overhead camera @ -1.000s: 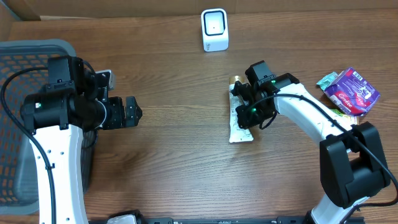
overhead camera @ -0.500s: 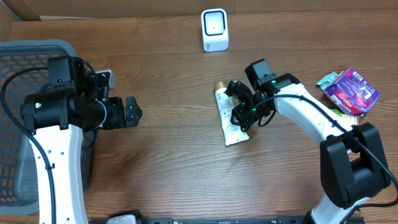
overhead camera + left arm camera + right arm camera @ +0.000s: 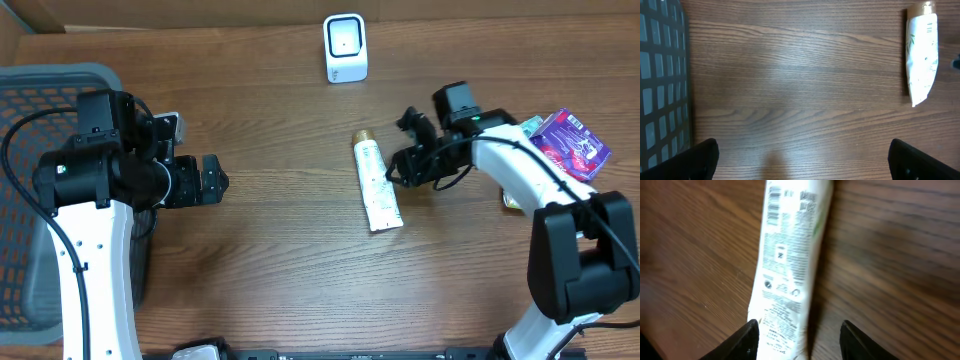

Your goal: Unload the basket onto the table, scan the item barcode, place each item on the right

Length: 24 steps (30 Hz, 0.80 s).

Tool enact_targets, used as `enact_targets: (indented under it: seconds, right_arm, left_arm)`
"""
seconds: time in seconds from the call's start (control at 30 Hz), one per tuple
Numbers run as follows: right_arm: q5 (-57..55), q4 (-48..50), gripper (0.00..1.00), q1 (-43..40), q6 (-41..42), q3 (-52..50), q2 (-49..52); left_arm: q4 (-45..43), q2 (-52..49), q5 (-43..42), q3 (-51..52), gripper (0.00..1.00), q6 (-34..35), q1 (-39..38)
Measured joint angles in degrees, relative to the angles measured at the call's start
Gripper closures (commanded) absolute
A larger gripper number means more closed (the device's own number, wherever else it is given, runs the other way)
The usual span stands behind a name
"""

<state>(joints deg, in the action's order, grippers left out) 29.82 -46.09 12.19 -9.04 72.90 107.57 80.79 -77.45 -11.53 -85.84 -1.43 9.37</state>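
The item is a white tube (image 3: 377, 186) with a gold cap, lying flat on the wooden table below the white scanner (image 3: 346, 47). My right gripper (image 3: 403, 146) hovers just right of the tube, open and holding nothing. The right wrist view shows the tube (image 3: 787, 265) with its printed side and barcode (image 3: 774, 205) facing up, its end lying between my spread fingers (image 3: 747, 340) and free of them. My left gripper (image 3: 215, 180) is wide open and empty, far left of the tube (image 3: 922, 55).
A grey mesh basket (image 3: 40, 90) stands at the left table edge, beside the left arm. A purple snack packet (image 3: 568, 145) and a green one (image 3: 527, 128) lie at the far right, behind the right arm.
The right gripper opened, let go of the tube and drew back to the right. The tube now lies flat on the table. The left arm has not moved.
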Motion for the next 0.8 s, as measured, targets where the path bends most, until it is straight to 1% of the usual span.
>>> enact_targets:
  seconds: [0.1,0.33,0.37,0.47,0.5,0.57,0.8]
  right_arm:
    - [4.0,0.5,0.47,-1.7,0.1,0.0,2.1]
    - [16.9,1.8,0.48,-1.2,0.1,0.0,11.0]
    - [17.8,1.8,0.51,-0.9,0.2,0.0,11.7]
    - [19.6,2.6,0.67,0.9,1.3,-0.1,12.9]
    - [19.8,3.2,0.80,1.5,2.3,-0.1,13.0]
    - [19.7,4.5,0.96,2.4,3.8,-0.2,13.0]
    - [20.9,6.9,0.96,2.8,11.1,-0.2,13.0]
  left_arm:
    - [0.0,0.0,0.0,0.0,0.00,0.0,0.0]
    - [0.0,0.0,0.0,0.0,0.00,0.0,0.0]
    - [0.0,0.0,0.0,0.0,0.00,0.0,0.0]
    - [0.0,0.0,0.0,0.0,0.00,0.0,0.0]
    - [0.0,0.0,0.0,0.0,0.00,0.0,0.0]
    - [0.0,0.0,0.0,0.0,0.00,0.0,0.0]
    - [0.0,0.0,0.0,0.0,0.01,0.0,0.0]
